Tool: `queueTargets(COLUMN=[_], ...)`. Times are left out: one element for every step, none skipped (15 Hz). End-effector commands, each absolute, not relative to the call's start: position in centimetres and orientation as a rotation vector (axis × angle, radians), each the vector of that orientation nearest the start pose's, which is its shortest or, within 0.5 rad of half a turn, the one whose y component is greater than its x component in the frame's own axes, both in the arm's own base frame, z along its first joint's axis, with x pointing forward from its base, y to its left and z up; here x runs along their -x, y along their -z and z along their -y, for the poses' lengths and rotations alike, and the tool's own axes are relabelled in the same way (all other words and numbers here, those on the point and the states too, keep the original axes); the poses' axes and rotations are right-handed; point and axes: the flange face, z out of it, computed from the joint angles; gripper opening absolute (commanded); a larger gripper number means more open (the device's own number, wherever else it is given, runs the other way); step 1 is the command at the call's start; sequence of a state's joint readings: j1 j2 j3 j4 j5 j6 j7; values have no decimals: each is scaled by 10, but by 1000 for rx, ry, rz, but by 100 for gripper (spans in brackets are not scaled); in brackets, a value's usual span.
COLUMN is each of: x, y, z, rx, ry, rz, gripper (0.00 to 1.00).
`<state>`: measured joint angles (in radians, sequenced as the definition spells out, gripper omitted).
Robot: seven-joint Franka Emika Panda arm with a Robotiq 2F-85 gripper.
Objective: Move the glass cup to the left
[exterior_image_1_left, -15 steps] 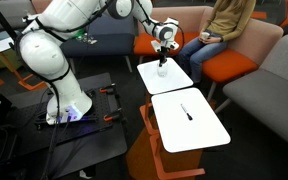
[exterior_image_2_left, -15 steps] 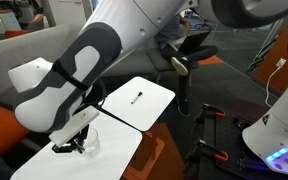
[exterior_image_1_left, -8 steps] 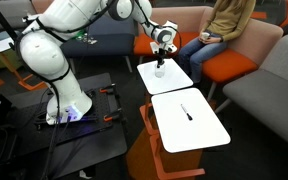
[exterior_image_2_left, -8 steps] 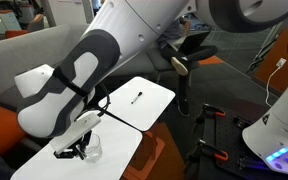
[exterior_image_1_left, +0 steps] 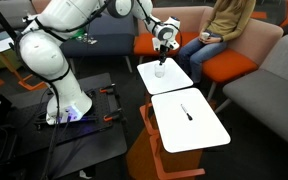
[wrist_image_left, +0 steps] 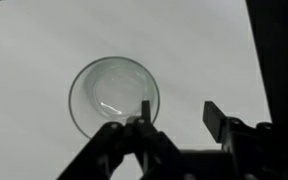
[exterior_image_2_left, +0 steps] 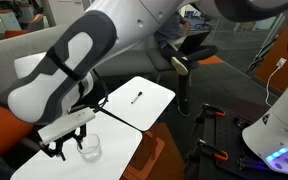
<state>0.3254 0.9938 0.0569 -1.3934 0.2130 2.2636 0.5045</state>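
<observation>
The glass cup (wrist_image_left: 114, 97), small and clear, stands upright on a white tabletop (wrist_image_left: 44, 50). My gripper (wrist_image_left: 180, 115) hangs above it, open, with only bare tabletop between the fingers; the left finger overlaps the cup's rim from above. In both exterior views the gripper (exterior_image_1_left: 162, 46) (exterior_image_2_left: 68, 146) hovers just over the cup (exterior_image_1_left: 160, 70) (exterior_image_2_left: 89, 148), apart from it.
A second white tabletop (exterior_image_1_left: 204, 130) adjoins the first and carries a thin dark pen (exterior_image_1_left: 187, 111) (exterior_image_2_left: 137, 97). A seated person (exterior_image_1_left: 224, 25) and orange and grey sofas (exterior_image_1_left: 229, 65) lie beyond the tables. My base (exterior_image_1_left: 64, 105) stands on a black mounting plate beside them.
The gripper was shut on the cup; now its jaws have opened and it has lifted slightly. The cup stays on the tabletop.
</observation>
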Motion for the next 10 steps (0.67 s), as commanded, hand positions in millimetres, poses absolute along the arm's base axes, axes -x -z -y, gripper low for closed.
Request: queueTargets(x=[-648,-646,-642,-637,-629,-621,-611,-601,-593,-585], y=[-150,-165,-183,-198,-214,-227,-239,-251,-260,-268], z=[-246,-238,-232,-226,-222,-218,-214,-212,-209,-206], rx=[2829,2807,2794,2793,2805,2816,2833,2844,2860,2862], ry=[-309,-328,-320,-316,-321,-334,-341,-354,-363,-377], rz=[-628,-704,-744,-771,-806,-828,-839,-830,-829,-803], gripper=[91,99,100,100,100,100,100,100,100,100])
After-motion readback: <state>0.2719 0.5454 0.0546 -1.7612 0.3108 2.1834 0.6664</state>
